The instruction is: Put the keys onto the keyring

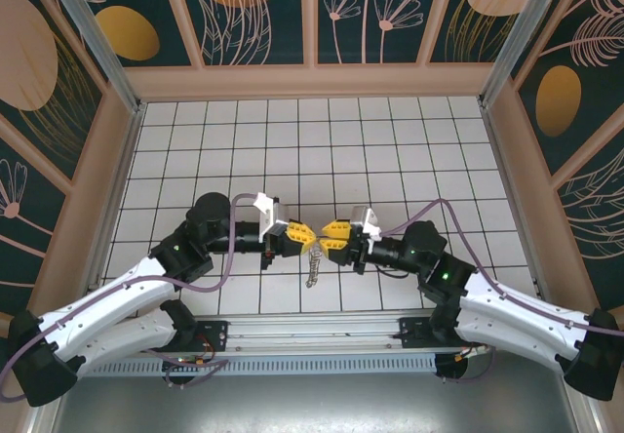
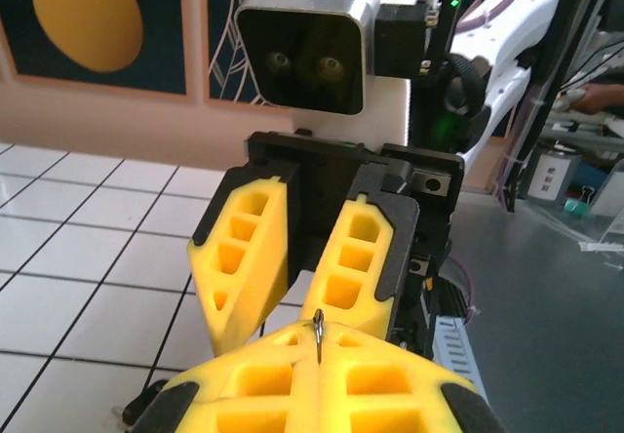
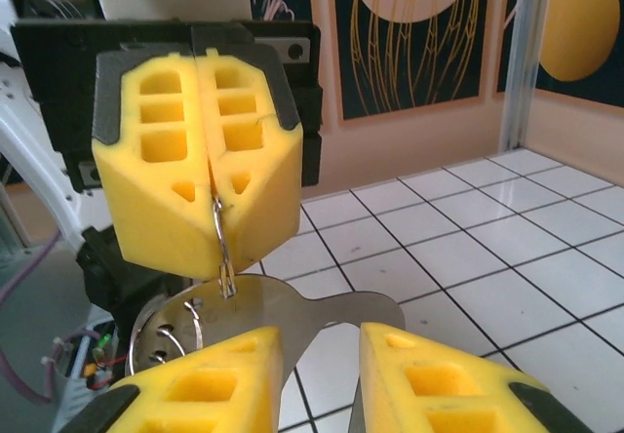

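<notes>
My left gripper (image 1: 302, 239) is shut on the keyring (image 3: 222, 243), a thin metal wire ring pinched edge-on between its yellow fingertips (image 2: 318, 340). A flat silver key (image 3: 302, 301) hangs at the ring's lower end, with several wire loops (image 3: 166, 335) beside its head. My right gripper (image 3: 320, 345) faces the left one tip to tip and stands open. The key's blade crosses the gap just beyond its fingers (image 3: 229, 379); I cannot tell whether it touches them. From above, the metal bunch (image 1: 313, 269) dangles below where both grippers meet.
The white tiled floor (image 1: 390, 150) lies under the grippers, open toward the back. Patterned walls enclose the cell on three sides. A metal rail (image 1: 312, 328) runs along the near edge by the arm bases.
</notes>
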Available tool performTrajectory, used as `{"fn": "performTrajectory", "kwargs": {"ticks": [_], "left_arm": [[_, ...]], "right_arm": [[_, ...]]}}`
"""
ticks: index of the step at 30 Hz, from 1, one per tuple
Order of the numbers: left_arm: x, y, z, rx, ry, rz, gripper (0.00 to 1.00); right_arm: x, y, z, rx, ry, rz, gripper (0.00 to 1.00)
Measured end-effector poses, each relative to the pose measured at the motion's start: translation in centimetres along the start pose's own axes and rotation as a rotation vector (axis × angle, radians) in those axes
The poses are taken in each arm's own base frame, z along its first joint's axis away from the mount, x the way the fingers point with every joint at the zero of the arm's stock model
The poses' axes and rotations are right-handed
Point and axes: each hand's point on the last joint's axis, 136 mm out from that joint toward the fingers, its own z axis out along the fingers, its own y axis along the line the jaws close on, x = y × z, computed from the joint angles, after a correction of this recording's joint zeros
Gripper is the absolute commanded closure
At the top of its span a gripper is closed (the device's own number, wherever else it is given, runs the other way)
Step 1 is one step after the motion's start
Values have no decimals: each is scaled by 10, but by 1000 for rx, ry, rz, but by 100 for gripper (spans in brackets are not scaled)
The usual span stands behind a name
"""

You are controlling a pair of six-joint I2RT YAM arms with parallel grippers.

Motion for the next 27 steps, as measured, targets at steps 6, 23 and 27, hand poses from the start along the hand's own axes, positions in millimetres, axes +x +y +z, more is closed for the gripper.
{"fn": "performTrajectory", "kwargs": {"ticks": [6,23,27], "left_arm": [[-1,-4,0,26,-24,-1,100],[1,-7,1,51,-25,-4,100],[1,-6,1,48,-25,-3,100]], "right_arm": [[-10,13,-1,-78,-51,-1,76],[-14,24,-1,-149,-90,-11,90],[-15,24,-1,-147,-92,-1,100]]}}
